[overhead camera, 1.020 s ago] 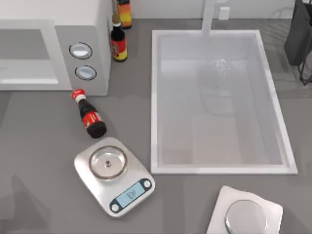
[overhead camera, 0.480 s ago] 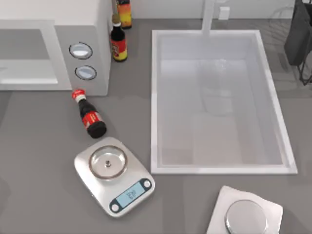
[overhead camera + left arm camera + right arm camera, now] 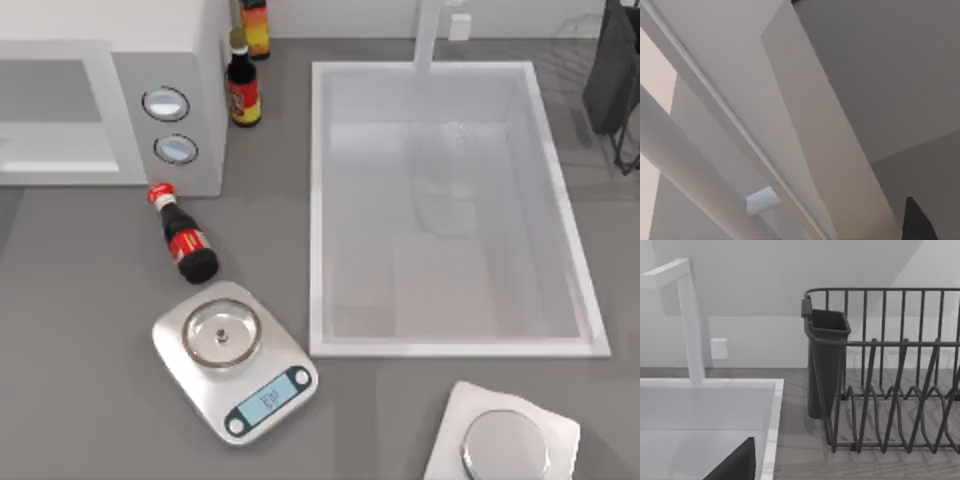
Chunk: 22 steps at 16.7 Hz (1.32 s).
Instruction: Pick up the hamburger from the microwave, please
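Note:
The white microwave [image 3: 120, 40] stands at the table's back left, with its grey-windowed door [image 3: 50, 110] and two round silver dials [image 3: 166, 103] facing the front. The hamburger is hidden. In the left wrist view a dark tip of my left gripper [image 3: 917, 222] shows before slanted white panels and grey counter. In the right wrist view a dark tip of my right gripper [image 3: 735, 465] hangs over the sink by its right rim, well short of the faucet [image 3: 690, 320].
A red-labelled bottle [image 3: 183, 235] lies in front of the microwave, and two bottles [image 3: 242, 85] stand beside it. A silver scale [image 3: 235, 360] sits front left. The white sink [image 3: 450, 348] fills the middle right. A dark dish rack [image 3: 890, 390] stands back right and a white square item [image 3: 505, 440] front right.
A faint shadow on the counter at the front left has faded away toward the left edge. The bottles, scale and microwave have not moved.

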Each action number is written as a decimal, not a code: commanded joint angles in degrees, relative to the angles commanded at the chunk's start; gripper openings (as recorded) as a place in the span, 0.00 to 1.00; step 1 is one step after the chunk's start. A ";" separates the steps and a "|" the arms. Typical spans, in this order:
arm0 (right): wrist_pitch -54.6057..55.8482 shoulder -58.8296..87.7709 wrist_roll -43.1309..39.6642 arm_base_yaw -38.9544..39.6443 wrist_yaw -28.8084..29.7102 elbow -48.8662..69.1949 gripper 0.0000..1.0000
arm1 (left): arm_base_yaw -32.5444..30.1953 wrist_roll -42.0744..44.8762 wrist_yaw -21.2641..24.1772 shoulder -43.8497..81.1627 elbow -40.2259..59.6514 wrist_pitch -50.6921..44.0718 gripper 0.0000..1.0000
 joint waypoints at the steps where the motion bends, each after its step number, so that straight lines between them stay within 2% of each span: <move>1: 0.00 0.00 0.00 0.00 0.00 0.00 1.00 | 0.92 -3.53 0.81 1.53 0.19 0.44 1.00; 5: 0.00 0.00 0.00 0.00 0.00 0.00 1.00 | 3.13 -12.09 2.77 5.28 0.61 1.50 1.00; 11: 0.00 0.00 0.00 0.00 0.00 0.00 1.00 | 3.35 -12.92 2.96 5.65 0.65 1.60 1.00; 12: 0.00 0.00 0.00 0.00 0.00 0.00 1.00 | 1.47 -13.09 5.71 -3.24 0.75 5.65 1.00; 13: 0.00 0.00 0.00 0.00 0.00 0.00 1.00 | 1.35 -13.23 5.61 -3.14 0.80 5.78 1.00; 17: 0.00 0.00 0.00 0.00 0.00 0.00 1.00 | -3.75 -19.78 1.22 1.24 3.13 11.49 1.00; 22: 0.00 0.00 0.00 0.00 0.00 0.00 1.00 | -16.00 -38.14 -9.36 11.25 8.60 24.95 1.00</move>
